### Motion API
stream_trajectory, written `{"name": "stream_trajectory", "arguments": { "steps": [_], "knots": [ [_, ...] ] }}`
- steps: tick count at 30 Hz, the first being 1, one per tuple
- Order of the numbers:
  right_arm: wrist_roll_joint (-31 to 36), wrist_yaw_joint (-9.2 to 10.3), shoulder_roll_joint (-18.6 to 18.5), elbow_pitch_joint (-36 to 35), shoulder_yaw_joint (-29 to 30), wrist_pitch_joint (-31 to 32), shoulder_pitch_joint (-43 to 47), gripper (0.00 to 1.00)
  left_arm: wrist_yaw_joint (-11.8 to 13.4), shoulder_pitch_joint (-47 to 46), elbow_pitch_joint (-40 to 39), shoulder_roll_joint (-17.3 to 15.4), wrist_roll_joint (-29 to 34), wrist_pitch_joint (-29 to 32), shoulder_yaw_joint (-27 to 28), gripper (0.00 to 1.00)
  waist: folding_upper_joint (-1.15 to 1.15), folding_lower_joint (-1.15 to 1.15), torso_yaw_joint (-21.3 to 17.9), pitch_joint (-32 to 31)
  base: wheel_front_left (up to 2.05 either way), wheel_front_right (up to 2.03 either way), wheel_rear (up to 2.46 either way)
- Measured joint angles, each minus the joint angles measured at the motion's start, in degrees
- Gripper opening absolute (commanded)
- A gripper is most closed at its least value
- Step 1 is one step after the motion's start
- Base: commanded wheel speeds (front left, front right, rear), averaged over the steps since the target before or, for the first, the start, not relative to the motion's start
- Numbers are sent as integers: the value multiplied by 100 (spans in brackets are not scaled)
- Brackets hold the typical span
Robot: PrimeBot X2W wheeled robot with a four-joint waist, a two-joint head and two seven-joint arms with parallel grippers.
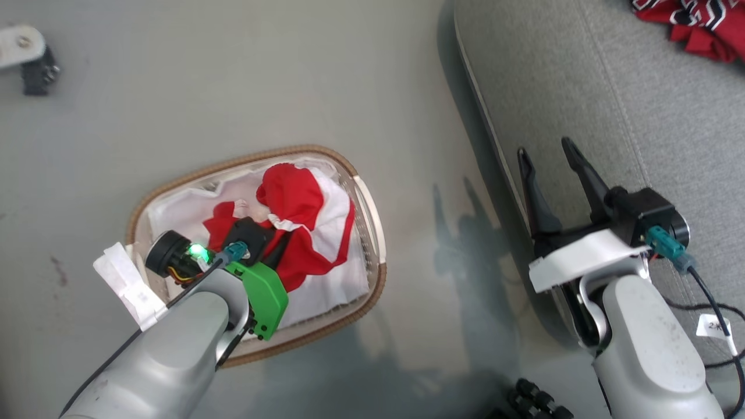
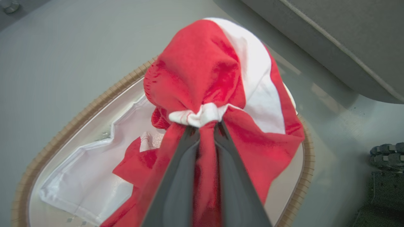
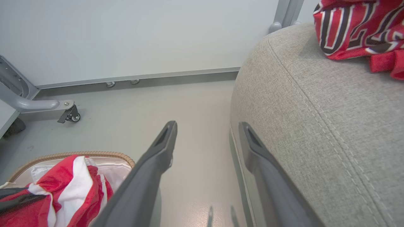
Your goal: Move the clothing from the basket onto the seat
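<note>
We've got a smooth grey floor [image 1: 291,87], glossy enough to throw soft reflections and shadows, with one dark scuff [image 1: 58,270] at its left. In the right wrist view we see a plain pale wall [image 3: 142,34], a grey skirting strip [image 3: 142,78] along its foot, and a grey metal frame leg [image 3: 34,104] on a small black caster [image 3: 71,116] near the wall. Light is even and diffuse

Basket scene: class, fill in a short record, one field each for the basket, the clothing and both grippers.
basket: on the floor beside the seat
red-and-white garment: bunched over the basket, pinched by the left gripper
lettered jersey: lying on the seat
left gripper: shut on the garment
right gripper: open, empty, by the seat's edge
</note>
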State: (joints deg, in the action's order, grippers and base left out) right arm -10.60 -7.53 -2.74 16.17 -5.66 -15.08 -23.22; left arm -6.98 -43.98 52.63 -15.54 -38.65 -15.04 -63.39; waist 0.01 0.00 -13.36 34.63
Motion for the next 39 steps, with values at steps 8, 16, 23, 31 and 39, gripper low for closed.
{"name": "stream_trajectory", "arguments": {
  "steps": [8, 16, 23, 31, 39],
  "knots": [
    [242, 0, -1, 196, 96, 0, 615, 100, 10, 176, -1037, -349, 669, 0, 205, 0, 0, 0, 275, -973, 0, 0, 0],
    [356, 0, -1, 348, 53, 0, 1100, 100, -10, 11, -1879, -504, 1090, 0, 187, 0, 0, 0, 467, -1936, 0, 0, 0],
    [409, 0, -2, 411, -52, 0, 1291, 100, -40, -552, -2360, -550, 1272, 9, -107, 0, 0, 0, 603, -2705, 0, 0, 0],
    [406, 0, -4, 382, -375, 0, 1293, 100, -51, -1534, -2841, -580, 1228, 169, -281, 0, 0, 0, 751, -3317, 0, 0, 0],
    [250, 1, -2, 276, -1100, 0, 1005, 100, -52, -2049, -3029, -491, 1155, 240, -347, 0, 0, 0, 858, -3470, 0, 0, 0]
  ]
}}
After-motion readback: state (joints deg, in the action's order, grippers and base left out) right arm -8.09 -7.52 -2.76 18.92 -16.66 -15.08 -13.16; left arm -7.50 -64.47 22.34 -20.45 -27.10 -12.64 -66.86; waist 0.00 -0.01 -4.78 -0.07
